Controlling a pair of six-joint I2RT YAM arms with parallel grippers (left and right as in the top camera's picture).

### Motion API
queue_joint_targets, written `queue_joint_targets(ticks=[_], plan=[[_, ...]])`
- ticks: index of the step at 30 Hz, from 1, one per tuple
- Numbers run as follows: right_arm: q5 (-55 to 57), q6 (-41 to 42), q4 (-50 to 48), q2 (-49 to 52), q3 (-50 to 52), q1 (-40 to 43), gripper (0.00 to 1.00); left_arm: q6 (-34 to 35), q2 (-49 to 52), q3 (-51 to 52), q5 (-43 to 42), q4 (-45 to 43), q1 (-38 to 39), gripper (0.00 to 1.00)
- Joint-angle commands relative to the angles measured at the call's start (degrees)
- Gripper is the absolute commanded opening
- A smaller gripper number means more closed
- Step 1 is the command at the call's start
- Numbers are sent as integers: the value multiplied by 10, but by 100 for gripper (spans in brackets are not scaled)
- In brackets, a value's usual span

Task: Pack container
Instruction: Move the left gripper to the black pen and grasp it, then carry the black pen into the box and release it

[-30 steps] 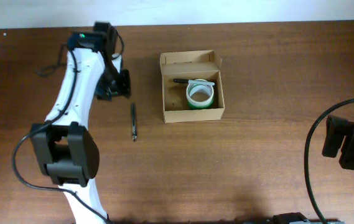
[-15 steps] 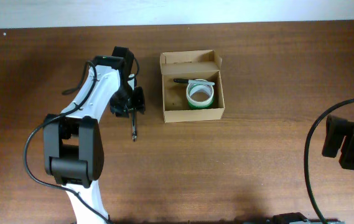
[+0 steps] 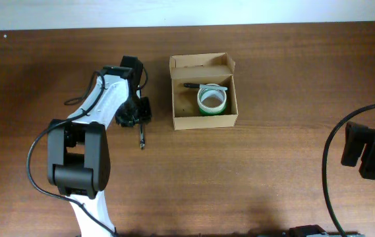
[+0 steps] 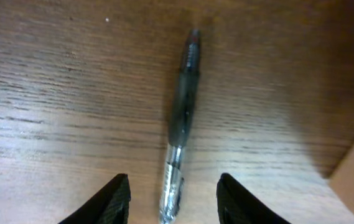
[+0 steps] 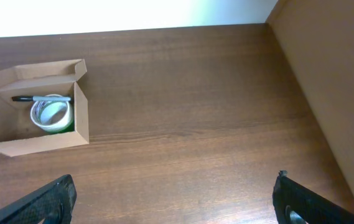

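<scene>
The container [image 3: 200, 122], a tan cardboard box with its flap lid folded back, stands open at the table's middle back, and also shows in the right wrist view [image 5: 37, 140]. Inside lie a green-and-white tape roll [image 3: 212, 100] [image 5: 51, 114] and a black pen [image 3: 194, 85] [image 5: 40, 98]. A second dark pen [image 3: 142, 136] [image 4: 183, 112] lies on the table left of the box. My left gripper [image 3: 138, 116] [image 4: 173, 180] hovers over that pen's far half, open, with a gap on each side of it. My right gripper [image 5: 175, 177] is wide open and holds nothing.
The right arm [image 3: 370, 151] sits at the table's right edge with its cable looping in front. The left arm's white links [image 3: 98, 105] stretch from the front left up to the pen. A wooden panel [image 5: 332, 74] stands at the right of the right wrist view.
The left arm has swung right and forward, bringing its gripper from the back left down over the loose pen's upper end. The right arm has not moved.
</scene>
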State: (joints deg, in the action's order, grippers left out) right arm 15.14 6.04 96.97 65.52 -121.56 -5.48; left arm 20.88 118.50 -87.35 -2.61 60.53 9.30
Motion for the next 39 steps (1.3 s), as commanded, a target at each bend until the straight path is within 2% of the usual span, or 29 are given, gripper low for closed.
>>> queue_joint_targets(ticks=[1, 7, 12, 23, 25, 29, 32, 39], plan=[[-8, 2, 3, -2, -1, -6, 99, 10, -3, 29, 9, -15, -2, 44], [-10, 2, 3, -2, -1, -6, 99, 9, -3, 55, 9, -37, -2, 43], [-10, 2, 3, -2, -1, -6, 99, 5, -3, 67, 9, -53, -2, 38], [-12, 2, 3, -2, -1, -6, 99, 1, -3, 113, 9, -103, -2, 38], [-12, 2, 3, -2, -1, -6, 99, 1, -3, 122, 10, -111, -2, 34], [-12, 2, 3, -2, -1, -6, 99, 1, -3, 132, 10, -120, -2, 15], [-12, 2, 3, -2, -1, -6, 99, 1, -3, 132, 10, -120, -2, 4], [-12, 2, 3, -2, -1, -6, 99, -12, -3, 132, 10, -122, -2, 2]])
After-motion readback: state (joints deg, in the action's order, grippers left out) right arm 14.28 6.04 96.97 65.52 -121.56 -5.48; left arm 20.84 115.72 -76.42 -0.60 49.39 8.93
